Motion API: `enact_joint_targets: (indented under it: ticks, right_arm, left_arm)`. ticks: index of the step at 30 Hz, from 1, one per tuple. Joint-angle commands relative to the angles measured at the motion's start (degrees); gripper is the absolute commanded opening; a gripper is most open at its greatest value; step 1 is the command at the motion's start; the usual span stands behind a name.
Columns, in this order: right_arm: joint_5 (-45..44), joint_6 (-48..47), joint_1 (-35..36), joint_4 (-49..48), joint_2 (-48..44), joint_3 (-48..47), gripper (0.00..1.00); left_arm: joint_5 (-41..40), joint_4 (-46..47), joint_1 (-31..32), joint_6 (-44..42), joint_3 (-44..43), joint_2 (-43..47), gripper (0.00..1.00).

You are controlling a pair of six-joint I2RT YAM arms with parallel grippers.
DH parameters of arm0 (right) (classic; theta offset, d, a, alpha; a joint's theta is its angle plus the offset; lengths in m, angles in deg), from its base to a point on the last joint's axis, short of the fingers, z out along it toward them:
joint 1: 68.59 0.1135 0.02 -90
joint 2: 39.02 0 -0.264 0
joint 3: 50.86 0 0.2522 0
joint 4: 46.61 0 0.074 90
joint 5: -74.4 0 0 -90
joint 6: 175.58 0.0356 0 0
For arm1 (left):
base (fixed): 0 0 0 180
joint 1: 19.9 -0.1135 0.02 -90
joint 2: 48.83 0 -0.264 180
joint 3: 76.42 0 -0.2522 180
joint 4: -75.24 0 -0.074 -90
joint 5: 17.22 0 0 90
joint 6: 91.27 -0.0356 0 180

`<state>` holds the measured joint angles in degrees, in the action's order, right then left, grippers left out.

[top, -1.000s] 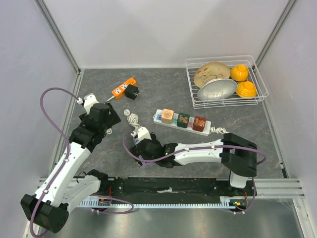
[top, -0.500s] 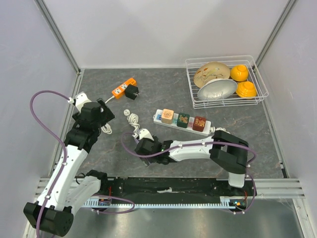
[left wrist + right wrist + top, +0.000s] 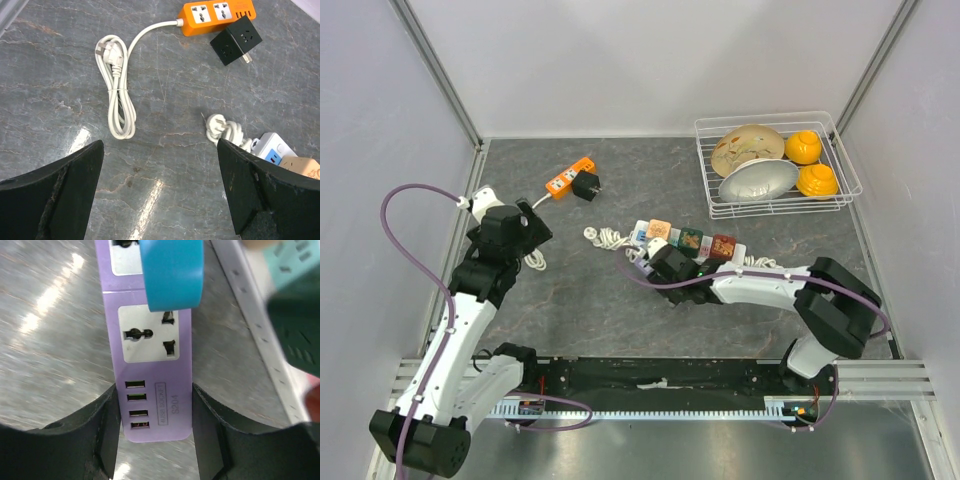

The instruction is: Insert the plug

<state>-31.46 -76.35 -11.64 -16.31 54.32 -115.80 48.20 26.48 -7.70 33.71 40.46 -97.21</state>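
Note:
In the right wrist view my right gripper (image 3: 154, 395) is shut on the USB end of a purple power strip (image 3: 150, 360), one finger against each long side. A blue plug (image 3: 172, 272) sits in the strip's far socket and the nearer socket (image 3: 148, 334) is bare. From above, this gripper (image 3: 658, 258) lies beside the white power strip (image 3: 642, 234). My left gripper (image 3: 160, 147) hangs open over bare table. Ahead of it lie a white plug (image 3: 116, 57) on a coiled cord, an orange power strip (image 3: 217, 12) and a black adapter cube (image 3: 235, 42).
A knotted white cord (image 3: 223, 129) lies by the end of the white power strip (image 3: 272, 145), which carries three coloured cubes (image 3: 691, 241). A wire rack (image 3: 840, 150) with dishes and orange bowls stands at the back right. Walls enclose the table.
My right gripper swung from the table's middle-left to beside the white power strip and closed on the purple strip. The knotted cord shifted right. The left arm drew back to the left.

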Motion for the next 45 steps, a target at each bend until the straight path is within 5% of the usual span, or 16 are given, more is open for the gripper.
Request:
enact_joint_targets:
  ticks: [1,7,12,24,27,35,37,45]
  right_arm:
    - [-0.8,-6.2,-5.1,0.1,-5.7,3.6,0.57]
    - [3.9,-8.1,-7.9,-1.4,-10.1,5.4,0.86]
    - [9.3,-7.7,-7.9,-3.3,-15.2,6.7,0.98]
    - [13.1,-6.9,-7.9,-11.8,-28.8,12.5,0.98]
    - [12.8,-6.4,-7.9,-12.2,-30.4,13.6,0.98]
    - [12.7,-6.4,-7.9,-12.7,-30.3,13.9,0.98]
    - [12.5,-6.5,-7.9,-12.8,-29.8,13.9,0.98]
    - [12.3,-6.2,-7.9,-13.2,-28.8,14.4,0.98]
  left_arm:
    - [1.9,3.4,-0.5,-2.5,0.4,-0.2,0.99]
    - [6.9,5.6,-0.7,-6.0,-0.6,-6.0,0.99]
    - [13.4,6.8,-1.4,-10.7,-7.2,-14.5,0.97]
    - [19.7,10.6,-9.3,-10.7,-33.3,-50.4,0.98]
    - [21.5,9.9,-11.7,-11.0,-38.2,-57.2,0.91]
    - [20.6,9.3,-14.9,-15.6,-44.3,-66.4,0.75]
    - [19.3,9.3,-15.3,-14.9,-44.2,-67.1,0.63]
    - [23.0,6.9,-18.6,-10.5,-46.3,-73.0,0.60]
